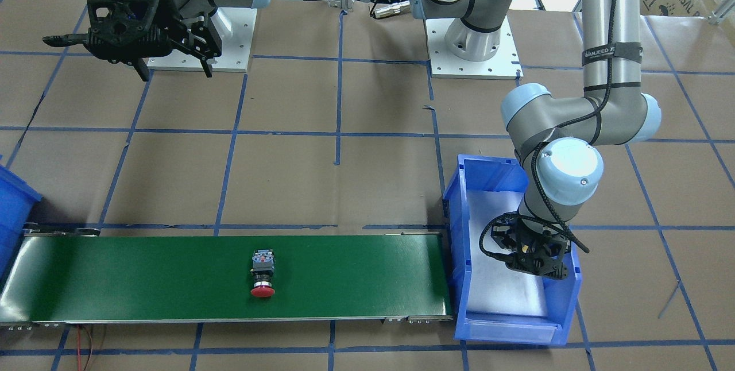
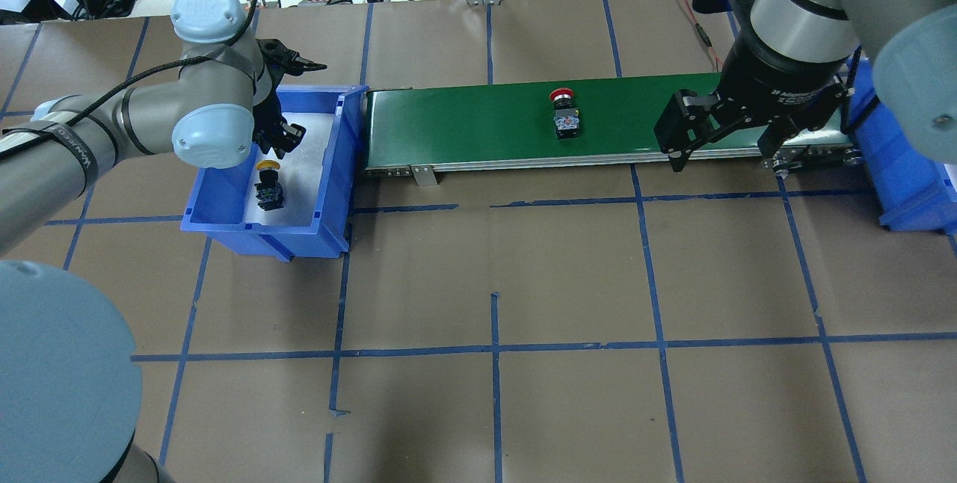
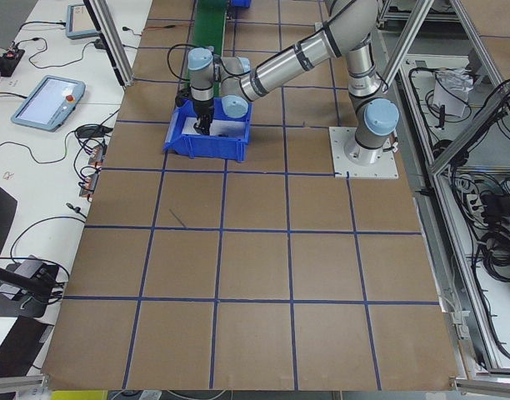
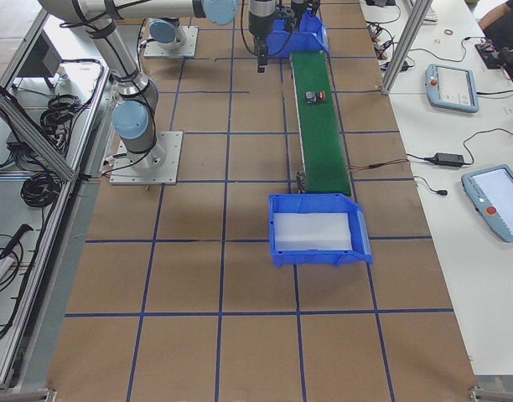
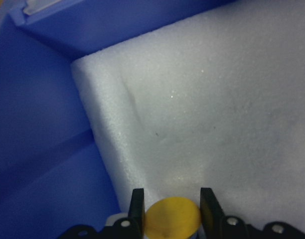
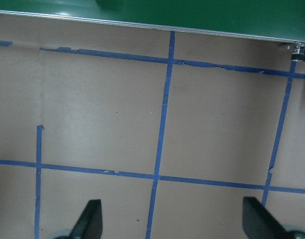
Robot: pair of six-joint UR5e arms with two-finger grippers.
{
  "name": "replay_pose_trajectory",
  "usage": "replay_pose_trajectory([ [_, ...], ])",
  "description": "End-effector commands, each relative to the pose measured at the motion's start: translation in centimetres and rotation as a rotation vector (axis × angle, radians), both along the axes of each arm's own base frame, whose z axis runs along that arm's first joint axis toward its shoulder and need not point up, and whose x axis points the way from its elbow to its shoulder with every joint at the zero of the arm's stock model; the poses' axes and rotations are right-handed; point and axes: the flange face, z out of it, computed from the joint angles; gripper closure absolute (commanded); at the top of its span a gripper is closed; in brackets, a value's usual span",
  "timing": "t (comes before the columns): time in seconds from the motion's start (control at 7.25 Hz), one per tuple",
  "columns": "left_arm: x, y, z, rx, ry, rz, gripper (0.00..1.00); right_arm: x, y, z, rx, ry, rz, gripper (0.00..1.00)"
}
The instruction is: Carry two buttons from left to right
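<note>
There, within the blue bin (image 5: 43, 124), the yellow button (image 5: 171, 220) sat between the left gripper's (image 5: 172, 195) nearly closed fingers (image 5: 138, 206); clamping was unclear.

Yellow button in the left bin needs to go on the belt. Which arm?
Left. The left tool is down in the blue bin, fingers either side of the yellow button cap. The right tool hangs open beside the belt at its far end, nowhere near the bin.

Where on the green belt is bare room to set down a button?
Bare belt lies between the left bin and the red button, and again from it to the right bin. Crowded: the left bin, where the left gripper holds the yellow button.
</note>
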Motion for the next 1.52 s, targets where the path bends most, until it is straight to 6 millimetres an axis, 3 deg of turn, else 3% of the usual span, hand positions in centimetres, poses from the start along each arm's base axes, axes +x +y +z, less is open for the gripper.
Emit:
replay_pose_trajectory([
  [0.0,-1.0,0.7,4.7,-0.036,0.105,0.195,0.67,-0.1,0.0,-0.1,0.002,0.006,0.001,0.00],
  [0.28,-2.1,1.1,9.1,-0.044,0.135,0.211,0.67,-0.2,-0.2,-0.3,0.001,0.007,0.002,0.00],
  [0.69,-7.2,1.0,16.0,-0.019,0.156,0.358,0.68,0.0,-0.1,-0.1,-0.004,0.001,0.005,0.00],
  [0.83,-9.9,1.4,17.1,-0.027,0.162,0.396,0.68,0.1,-0.2,-0.5,0.007,0.000,0.005,0.00],
  [0.97,-12.9,1.7,16.7,-0.032,0.166,0.399,0.68,0.1,-0.3,-0.6,0.005,0.000,-0.001,0.00],
  [1.24,-14.2,1.5,16.7,-0.035,0.235,0.472,0.69,-0.5,-0.7,-0.1,-0.008,0.024,-0.002,0.00],
  [1.38,-14.7,0.6,15.4,-0.047,0.261,0.512,0.69,-0.7,-1.2,-0.7,-0.005,0.016,-0.005,0.00],
])
